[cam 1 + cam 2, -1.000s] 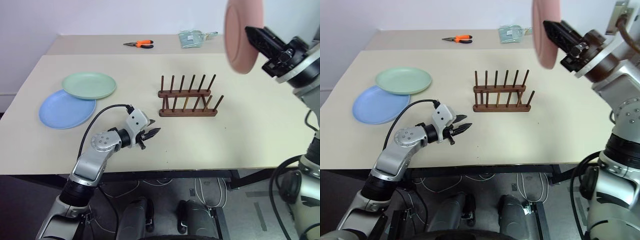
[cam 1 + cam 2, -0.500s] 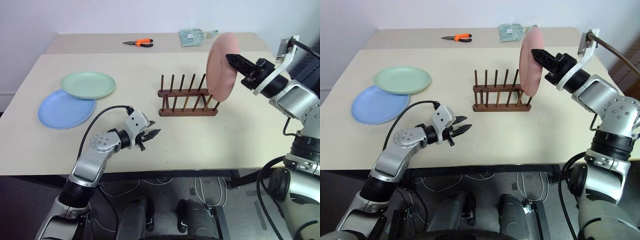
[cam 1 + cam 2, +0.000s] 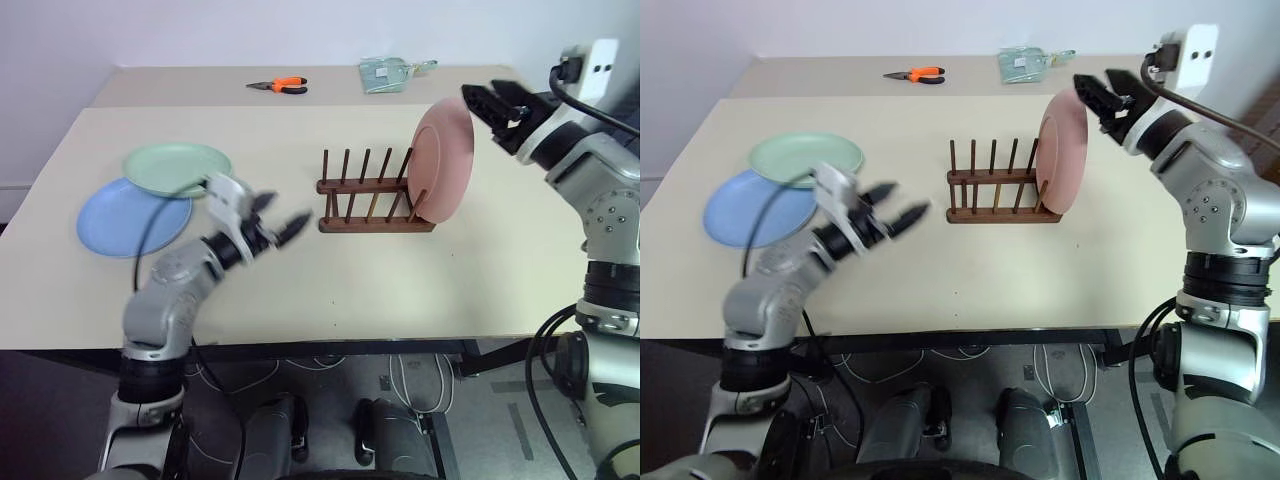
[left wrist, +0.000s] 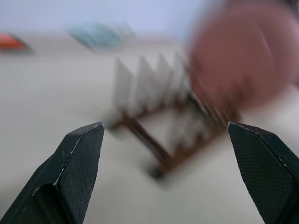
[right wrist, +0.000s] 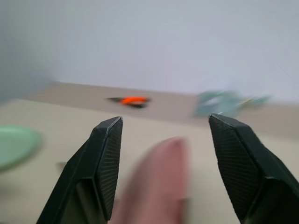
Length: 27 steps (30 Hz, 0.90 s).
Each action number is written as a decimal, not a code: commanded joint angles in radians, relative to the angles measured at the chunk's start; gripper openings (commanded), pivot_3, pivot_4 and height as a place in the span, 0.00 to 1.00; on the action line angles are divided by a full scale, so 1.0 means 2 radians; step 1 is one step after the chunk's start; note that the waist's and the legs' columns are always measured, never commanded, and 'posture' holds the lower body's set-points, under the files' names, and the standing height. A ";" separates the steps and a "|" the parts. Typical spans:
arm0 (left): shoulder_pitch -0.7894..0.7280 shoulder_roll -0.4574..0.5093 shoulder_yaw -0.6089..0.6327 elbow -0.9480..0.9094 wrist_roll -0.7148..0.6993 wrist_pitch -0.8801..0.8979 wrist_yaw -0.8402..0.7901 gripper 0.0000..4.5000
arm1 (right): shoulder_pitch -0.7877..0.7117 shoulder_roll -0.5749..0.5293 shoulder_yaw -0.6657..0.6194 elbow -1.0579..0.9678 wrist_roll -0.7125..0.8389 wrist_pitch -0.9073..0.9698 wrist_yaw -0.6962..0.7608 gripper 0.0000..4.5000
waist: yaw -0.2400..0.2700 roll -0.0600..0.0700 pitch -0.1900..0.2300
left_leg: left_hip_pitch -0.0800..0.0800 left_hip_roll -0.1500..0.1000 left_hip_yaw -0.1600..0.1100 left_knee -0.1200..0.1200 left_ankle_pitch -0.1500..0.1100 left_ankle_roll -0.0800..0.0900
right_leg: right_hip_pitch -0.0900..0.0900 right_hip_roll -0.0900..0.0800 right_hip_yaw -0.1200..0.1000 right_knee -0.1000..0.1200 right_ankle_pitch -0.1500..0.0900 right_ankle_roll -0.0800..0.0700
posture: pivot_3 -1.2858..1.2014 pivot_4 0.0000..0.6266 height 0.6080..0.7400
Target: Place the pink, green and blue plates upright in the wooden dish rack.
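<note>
We have the pink plate (image 3: 444, 160) standing upright in the right end of the wooden dish rack (image 3: 375, 195). The right claw (image 3: 492, 103) is spread just above its rim, off it. The left claw (image 3: 275, 222) is spread wide, empty. Next we fetch the green plate (image 3: 172, 165), which overlaps the blue plate (image 3: 125, 218) on the desk (image 3: 400, 280).

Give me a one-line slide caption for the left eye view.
Salmon pink round plate stands upright at the dark wooden peg rack's right end, open right gripper just above its rim; mint green and light blue plates wait.
</note>
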 commanded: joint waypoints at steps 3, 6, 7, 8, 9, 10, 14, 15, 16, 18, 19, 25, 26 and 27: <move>-0.057 0.050 0.067 0.057 0.087 0.044 0.193 1.00 | 0.008 -0.035 0.011 -0.041 -0.065 -0.100 0.061 0.99 | -0.005 0.000 0.000 | 0.000 0.000 0.001 0.000 0.000 0.000 | 0.000 0.000 0.000 0.000 0.000 0.000 | 0.52 0.24 1.00; -0.086 0.047 0.113 0.076 0.088 0.076 0.271 1.00 | 0.015 -0.033 0.020 -0.079 -0.055 -0.101 0.102 0.99 | -0.004 0.000 0.000 | 0.000 0.000 0.001 0.000 0.000 0.000 | 0.000 0.000 0.000 0.000 0.000 0.000 | 0.52 0.24 1.00; -0.098 0.047 0.128 0.087 0.085 0.098 0.291 1.00 | 0.025 -0.034 0.030 -0.103 -0.043 -0.090 0.123 0.99 | -0.003 -0.001 0.000 | 0.000 0.000 0.001 0.000 0.000 0.000 | 0.000 0.000 0.000 0.000 0.000 0.000 | 0.52 0.24 1.00; -0.108 0.048 0.139 0.101 0.082 0.124 0.306 1.00 | 0.037 -0.034 0.039 -0.128 -0.034 -0.085 0.145 0.99 | -0.002 -0.001 0.000 | 0.000 0.000 0.001 0.000 0.000 0.000 | 0.000 0.000 0.000 0.000 0.000 0.000 | 0.52 0.24 1.00; -0.116 0.048 0.146 0.110 0.079 0.142 0.316 1.00 | 0.045 -0.034 0.045 -0.144 -0.029 -0.081 0.160 0.99 | 0.000 -0.002 0.000 | 0.000 0.000 0.000 0.000 0.000 0.000 | 0.000 0.000 0.000 0.000 0.000 0.000 | 0.52 0.24 1.00; -0.123 0.048 0.150 0.124 0.075 0.158 0.319 1.00 | 0.054 -0.032 0.051 -0.162 -0.023 -0.073 0.168 0.99 | 0.001 -0.002 0.000 | 0.000 0.000 0.000 0.000 0.000 0.000 | 0.001 0.000 0.000 0.000 0.000 0.001 | 0.52 0.24 1.00; -0.152 0.055 0.162 0.214 0.066 0.154 0.309 1.00 | 0.088 -0.019 0.082 -0.228 0.004 -0.028 0.184 0.99 | 0.003 -0.002 0.000 | 0.000 0.000 -0.001 0.000 0.000 0.000 | 0.002 0.000 -0.001 -0.001 0.000 0.001 | 0.52 0.24 1.00; -0.157 0.060 0.161 0.234 0.070 0.155 0.310 1.00 | 0.094 -0.017 0.087 -0.237 0.002 -0.025 0.185 0.99 | 0.002 -0.003 0.000 | 0.000 -0.001 -0.001 0.000 0.000 0.000 | 0.002 0.000 -0.001 -0.001 0.000 0.001 | 0.52 0.24 1.00; -0.164 0.062 0.167 0.258 0.065 0.141 0.304 0.95 | 0.102 -0.013 0.093 -0.246 0.000 -0.021 0.183 1.00 | 0.001 -0.003 0.000 | 0.000 -0.001 -0.001 0.000 0.000 0.000 | 0.002 0.000 -0.001 -0.001 0.000 0.001 | 0.52 0.24 1.00; -0.177 0.064 0.173 0.301 0.057 0.122 0.295 0.82 | 0.119 -0.005 0.106 -0.265 -0.006 -0.019 0.179 1.00 | 0.000 -0.003 0.000 | 0.000 -0.001 -0.001 0.000 0.000 -0.001 | 0.001 0.000 -0.001 -0.001 0.000 0.001 | 0.52 0.24 1.00; -0.181 0.065 0.175 0.314 0.054 0.114 0.293 0.71 | 0.124 -0.002 0.109 -0.270 -0.008 -0.018 0.177 1.00 | 0.000 -0.003 0.000 | 0.000 -0.001 -0.001 0.000 0.000 -0.001 | 0.001 0.000 -0.001 -0.001 0.000 0.001 | 0.52 0.24 1.00; -0.185 0.070 0.161 0.318 0.038 0.063 0.249 0.06 | 0.134 0.005 0.117 -0.283 -0.022 -0.008 0.168 1.00 | -0.001 -0.003 0.000 | 0.000 -0.001 -0.001 0.000 0.000 -0.001 | 0.001 0.001 -0.001 -0.001 0.000 0.001 | 0.52 0.24 1.00; -0.181 0.068 0.151 0.295 0.032 0.052 0.229 0.02 | 0.129 0.005 0.120 -0.277 -0.027 -0.004 0.164 1.00 | -0.001 -0.003 0.000 | 0.000 -0.001 -0.001 0.000 0.000 -0.001 | 0.001 0.000 -0.001 -0.001 0.000 0.001 | 0.52 0.24 1.00; -0.175 0.063 0.136 0.259 0.023 0.044 0.206 0.02 | 0.123 0.005 0.126 -0.270 -0.036 -0.003 0.162 1.00 | 0.000 -0.004 0.000 | 0.000 -0.001 -0.001 0.000 0.000 -0.001 | 0.001 0.000 -0.001 -0.001 0.000 0.001 | 0.52 0.24 1.00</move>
